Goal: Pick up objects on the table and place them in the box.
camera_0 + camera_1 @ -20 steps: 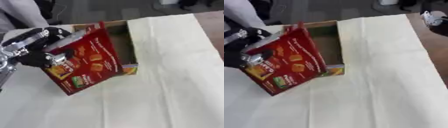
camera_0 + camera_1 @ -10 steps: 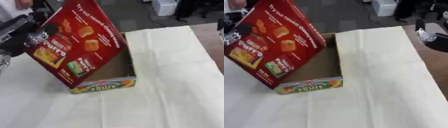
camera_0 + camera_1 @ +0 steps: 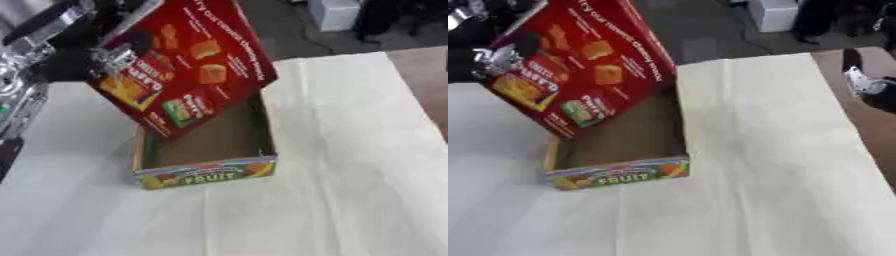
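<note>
Over at ten o'clock, the left hand [image 3: 105, 50] is clamped on the red snack carton [image 3: 179, 65], held tilted with its lower corner dipping over the open fruit box [image 3: 206, 172] at centre. Best move, I'd say: level the carton with the box's long axis, then lower it. At three o'clock, the right hand [image 3: 864, 85] waits; its fingers, can't tell.

The red carton [image 3: 179, 70], tilted in the left hand [image 3: 109, 52], hangs over the far left part of the cardboard box [image 3: 210, 172], blocking entry there, while the box's near right interior stays open from above and the cloth-covered desk [image 3: 350, 165] to its right lies bare.
</note>
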Controlling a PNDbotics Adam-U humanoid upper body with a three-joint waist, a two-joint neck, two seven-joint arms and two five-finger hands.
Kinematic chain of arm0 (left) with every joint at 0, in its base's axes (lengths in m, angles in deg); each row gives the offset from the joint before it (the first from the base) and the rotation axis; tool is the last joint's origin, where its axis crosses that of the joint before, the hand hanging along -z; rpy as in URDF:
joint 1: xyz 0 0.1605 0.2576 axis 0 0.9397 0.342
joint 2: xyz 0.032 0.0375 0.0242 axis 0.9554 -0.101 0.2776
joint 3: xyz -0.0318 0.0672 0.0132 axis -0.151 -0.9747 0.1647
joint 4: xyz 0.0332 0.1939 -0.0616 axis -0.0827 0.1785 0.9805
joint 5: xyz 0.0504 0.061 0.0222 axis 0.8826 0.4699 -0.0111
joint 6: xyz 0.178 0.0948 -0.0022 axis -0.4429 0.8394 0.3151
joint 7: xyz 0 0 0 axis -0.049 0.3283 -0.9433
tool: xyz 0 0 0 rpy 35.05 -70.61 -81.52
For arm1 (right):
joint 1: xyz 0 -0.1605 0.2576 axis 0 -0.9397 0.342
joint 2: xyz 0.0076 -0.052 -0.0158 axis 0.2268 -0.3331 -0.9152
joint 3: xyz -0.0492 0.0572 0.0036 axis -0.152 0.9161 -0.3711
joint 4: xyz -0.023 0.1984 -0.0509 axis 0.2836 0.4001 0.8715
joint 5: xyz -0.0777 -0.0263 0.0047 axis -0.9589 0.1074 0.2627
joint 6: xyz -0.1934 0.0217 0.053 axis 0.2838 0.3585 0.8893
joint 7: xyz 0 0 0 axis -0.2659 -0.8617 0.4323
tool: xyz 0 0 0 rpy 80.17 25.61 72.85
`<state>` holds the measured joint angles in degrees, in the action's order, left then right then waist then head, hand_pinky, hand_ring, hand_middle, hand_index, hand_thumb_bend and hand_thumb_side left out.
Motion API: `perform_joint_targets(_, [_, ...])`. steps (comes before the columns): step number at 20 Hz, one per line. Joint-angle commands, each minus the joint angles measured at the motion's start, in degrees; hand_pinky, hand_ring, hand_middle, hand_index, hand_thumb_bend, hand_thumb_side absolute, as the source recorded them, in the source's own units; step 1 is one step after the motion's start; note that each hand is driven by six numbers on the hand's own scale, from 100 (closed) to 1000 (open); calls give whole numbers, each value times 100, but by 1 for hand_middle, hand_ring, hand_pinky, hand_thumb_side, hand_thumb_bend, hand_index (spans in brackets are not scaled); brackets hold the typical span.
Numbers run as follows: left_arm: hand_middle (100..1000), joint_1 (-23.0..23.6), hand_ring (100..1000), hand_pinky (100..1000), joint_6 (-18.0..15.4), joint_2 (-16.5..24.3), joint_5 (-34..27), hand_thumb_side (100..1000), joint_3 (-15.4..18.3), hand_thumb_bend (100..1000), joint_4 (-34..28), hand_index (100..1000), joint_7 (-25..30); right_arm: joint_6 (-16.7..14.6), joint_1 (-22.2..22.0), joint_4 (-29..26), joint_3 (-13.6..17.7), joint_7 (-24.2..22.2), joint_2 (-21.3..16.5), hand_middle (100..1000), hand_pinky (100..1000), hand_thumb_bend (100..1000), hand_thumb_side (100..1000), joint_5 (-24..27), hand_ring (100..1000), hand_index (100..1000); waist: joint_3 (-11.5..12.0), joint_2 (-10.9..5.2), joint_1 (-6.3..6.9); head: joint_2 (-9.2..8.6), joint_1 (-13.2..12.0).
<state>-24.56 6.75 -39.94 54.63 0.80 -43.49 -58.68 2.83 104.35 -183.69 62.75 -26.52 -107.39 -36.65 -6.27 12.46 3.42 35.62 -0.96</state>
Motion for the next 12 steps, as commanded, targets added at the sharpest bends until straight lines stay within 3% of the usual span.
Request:
perform_joint_targets(1, [643,-227,499,432,-136,-28,529,437,16,100,56,638,23,-34,142,-43,23,-9,-70,718,445,100,654,67,668,826,-46,-46,-6,-140,-142])
perform_joint_targets(12, [644,-374,502,436,-337,-158,1367,441,-38,100,283,640,129,-87,226,-110,5,-40,-97,718,444,100,649,131,668,826,-211,244,33,-324,-356])
